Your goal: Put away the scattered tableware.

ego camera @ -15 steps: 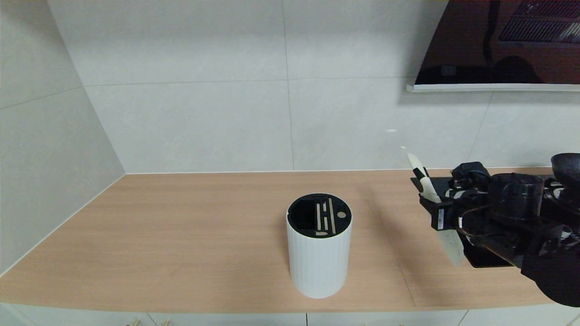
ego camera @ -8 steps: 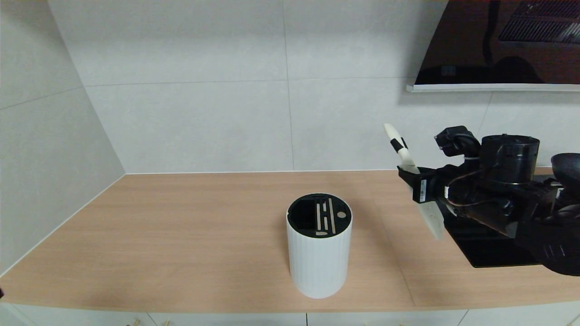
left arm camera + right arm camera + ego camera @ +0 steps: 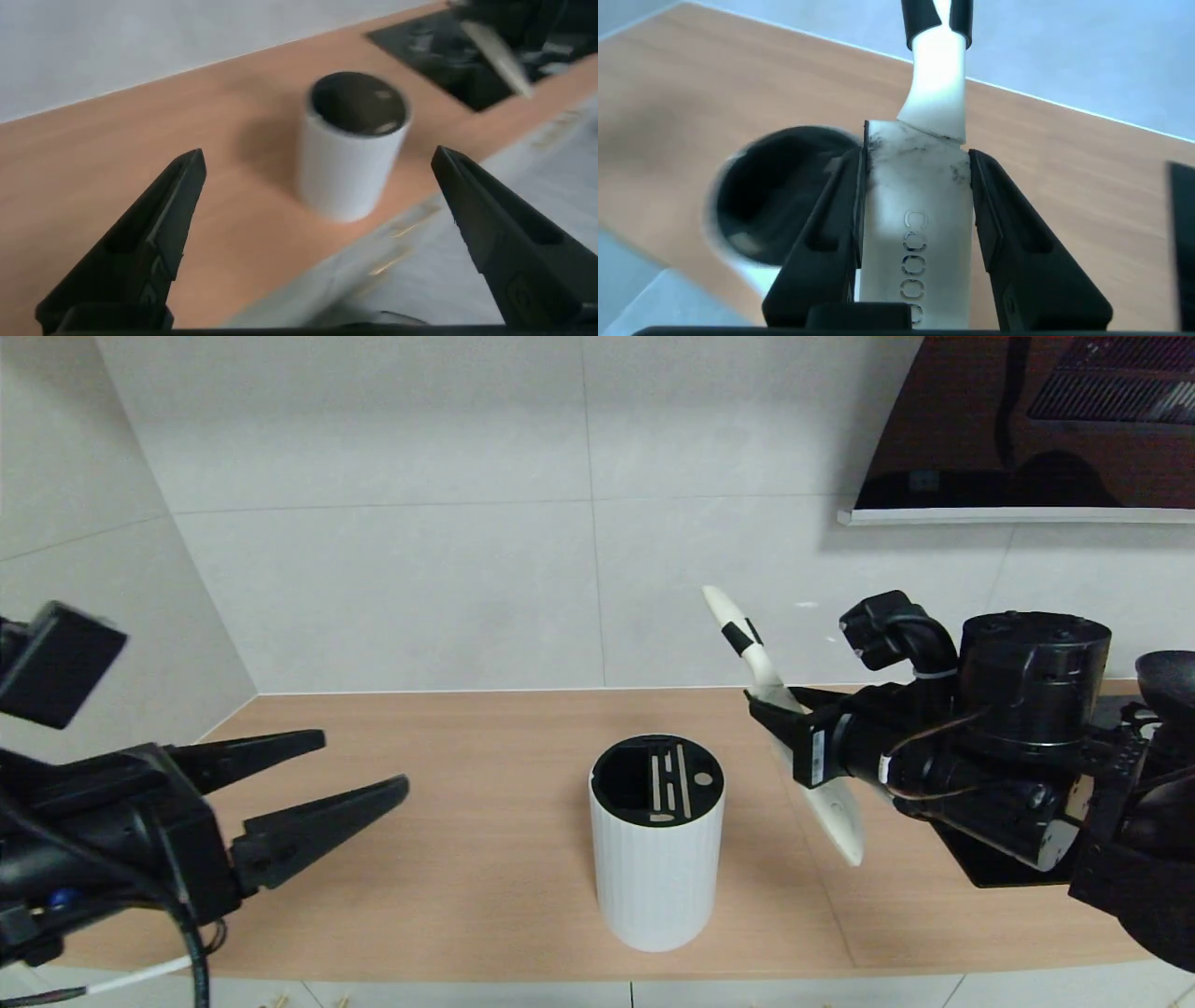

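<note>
With the white-bladed knife with a black-banded handle [image 3: 837, 814] clamped tight in the right gripper [image 3: 792, 733], tilted, tip down, just right of the white ribbed cylindrical holder with a black slotted top [image 3: 658, 868]: swing upright, line up over a narrow slot [image 3: 670, 782], lower slowly. First bring the wide-spread, empty left gripper [image 3: 364, 763] in to take over the knife by its handle.

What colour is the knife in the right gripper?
Cream-white knife, with a black band near the handle's end; the head view shows it best.

One holder [image 3: 657, 859]; one knife [image 3: 834, 807]; two grippers, namely left gripper [image 3: 364, 763] and right gripper [image 3: 789, 723]; one hob [image 3: 999, 873]; one hood [image 3: 1027, 429]; one counter [image 3: 467, 728].
</note>
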### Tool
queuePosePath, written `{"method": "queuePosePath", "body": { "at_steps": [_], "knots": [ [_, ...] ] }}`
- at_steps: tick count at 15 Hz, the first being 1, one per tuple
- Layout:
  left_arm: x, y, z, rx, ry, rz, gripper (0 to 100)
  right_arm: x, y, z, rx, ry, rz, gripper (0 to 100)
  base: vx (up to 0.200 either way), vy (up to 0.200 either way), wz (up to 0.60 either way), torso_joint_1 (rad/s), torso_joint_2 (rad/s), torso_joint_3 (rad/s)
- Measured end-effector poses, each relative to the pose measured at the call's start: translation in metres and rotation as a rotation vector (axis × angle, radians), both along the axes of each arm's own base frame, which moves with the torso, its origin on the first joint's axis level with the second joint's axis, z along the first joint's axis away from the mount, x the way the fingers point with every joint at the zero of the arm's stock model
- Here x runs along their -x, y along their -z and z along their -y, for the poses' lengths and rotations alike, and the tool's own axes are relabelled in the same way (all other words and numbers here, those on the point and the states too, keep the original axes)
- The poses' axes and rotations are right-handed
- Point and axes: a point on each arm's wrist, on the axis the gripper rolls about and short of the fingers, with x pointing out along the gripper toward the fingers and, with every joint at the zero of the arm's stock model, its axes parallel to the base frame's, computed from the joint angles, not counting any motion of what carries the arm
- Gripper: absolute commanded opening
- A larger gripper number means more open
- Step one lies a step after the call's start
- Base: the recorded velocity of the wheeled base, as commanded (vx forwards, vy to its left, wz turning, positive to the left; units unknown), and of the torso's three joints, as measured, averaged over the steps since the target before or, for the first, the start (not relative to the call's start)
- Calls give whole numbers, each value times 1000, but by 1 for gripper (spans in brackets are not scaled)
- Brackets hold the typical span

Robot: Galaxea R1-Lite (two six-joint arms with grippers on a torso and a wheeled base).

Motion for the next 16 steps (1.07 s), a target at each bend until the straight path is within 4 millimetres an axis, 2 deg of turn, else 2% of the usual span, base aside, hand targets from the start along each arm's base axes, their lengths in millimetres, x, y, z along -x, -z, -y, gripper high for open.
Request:
{"method": "queuePosePath", "body": {
  "at_steps": [3,7,11,16],
  "knots": [
    [-23,13,31,134,88,-88,100,21,4,-19,3,-81,-12,0,0,0,0,0,0,0],
    [-41,25,65,329,161,-157,100,37,10,-39,-43,-156,-67,0,0,0,0,0,0,0],
    [-55,36,79,472,173,-199,100,39,14,-47,-55,-179,-55,0,0,0,0,0,0,0],
    [-65,43,89,540,117,-211,100,56,14,-64,-93,-247,-77,0,0,0,0,0,0,0]
  ]
}}
